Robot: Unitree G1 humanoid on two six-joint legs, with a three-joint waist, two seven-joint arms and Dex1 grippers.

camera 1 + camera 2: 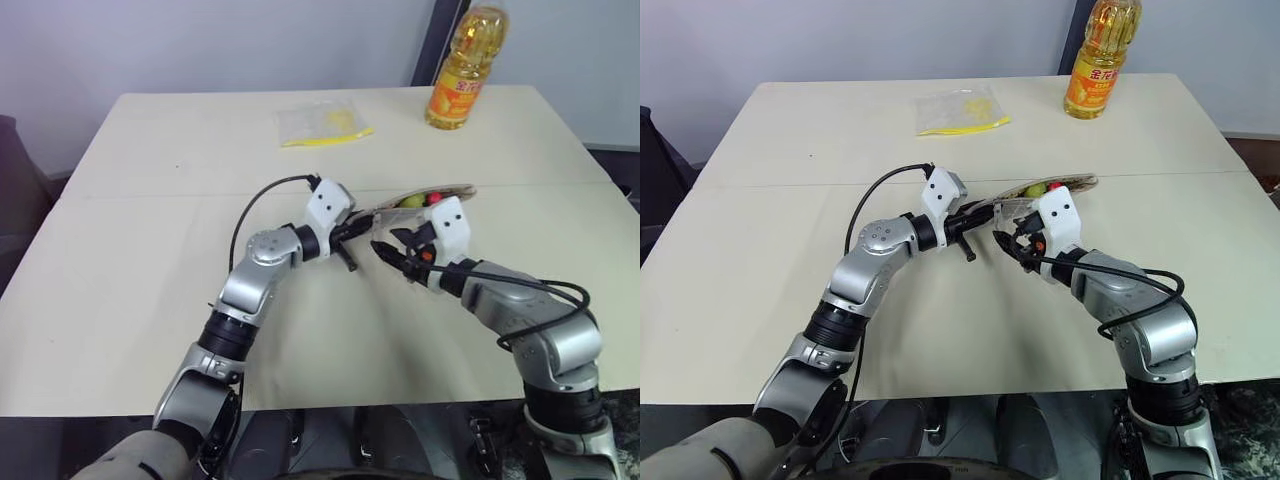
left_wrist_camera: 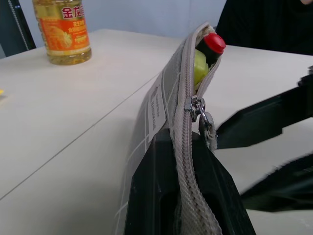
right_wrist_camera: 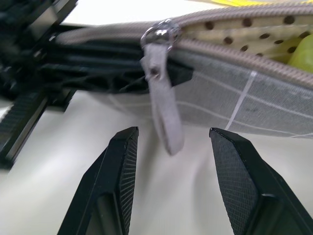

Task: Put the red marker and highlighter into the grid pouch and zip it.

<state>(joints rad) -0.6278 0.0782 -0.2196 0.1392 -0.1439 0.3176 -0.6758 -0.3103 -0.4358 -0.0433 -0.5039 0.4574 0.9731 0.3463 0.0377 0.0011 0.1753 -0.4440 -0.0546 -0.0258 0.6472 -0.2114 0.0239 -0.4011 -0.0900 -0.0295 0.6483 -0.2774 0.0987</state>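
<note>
Left tool (image 1: 352, 232) is clamped on the closed end of the grid pouch (image 2: 164, 90), holding it off the worktop (image 1: 150, 260) with the zipper edge up, probably to brace it against a pull. The red marker (image 2: 213, 45) and highlighter (image 2: 199, 68) sit inside, tips showing at the pouch's open end. Right tool (image 3: 171, 181) is spread, fingers on either side of the zipper pull (image 3: 161, 110), just below it and not touching. Zip only partly run; judged next: pinch the pull.
</note>
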